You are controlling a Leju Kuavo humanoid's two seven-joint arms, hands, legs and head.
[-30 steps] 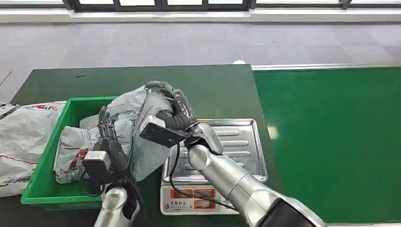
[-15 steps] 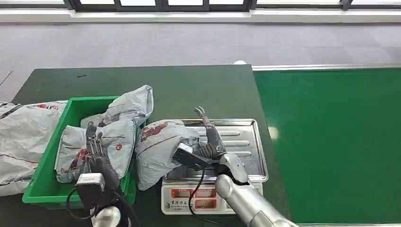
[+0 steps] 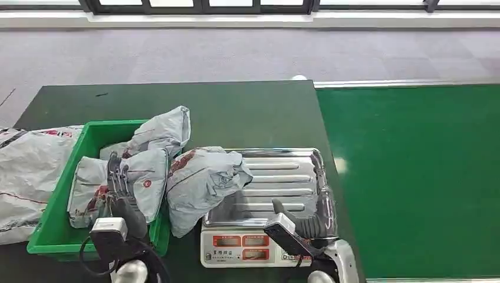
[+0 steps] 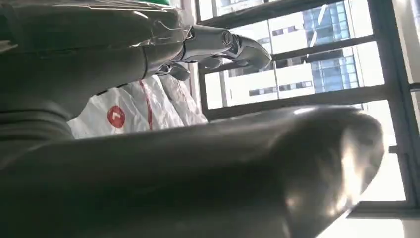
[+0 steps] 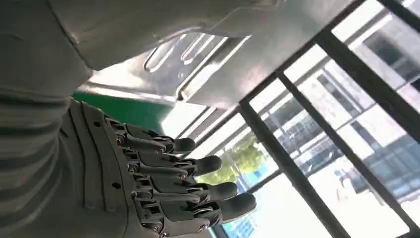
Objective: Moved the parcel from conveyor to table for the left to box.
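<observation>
A grey plastic-wrapped parcel (image 3: 203,180) with red print lies half on the left part of the scale's steel tray (image 3: 289,177) and half over the table, touching the green bin (image 3: 59,243). My right hand (image 3: 315,215) hovers low at the scale's front right corner, fingers spread and holding nothing; the right wrist view shows the same hand (image 5: 163,191) extended beside the tray (image 5: 198,64). Above the grey parcels in the bin my left hand (image 3: 121,191) is held with straight fingers (image 4: 223,44), gripping nothing.
Two more grey parcels (image 3: 159,135) fill the bin, and a large pale one (image 3: 26,174) lies on the table to its left. The white scale (image 3: 236,244) stands at the table's front edge. The green conveyor (image 3: 413,177) runs on the right.
My right hand let go of the parcel, which dropped from above the bin edge onto the scale tray's left side. That arm pulled back toward my body. The left hand drew back slightly.
</observation>
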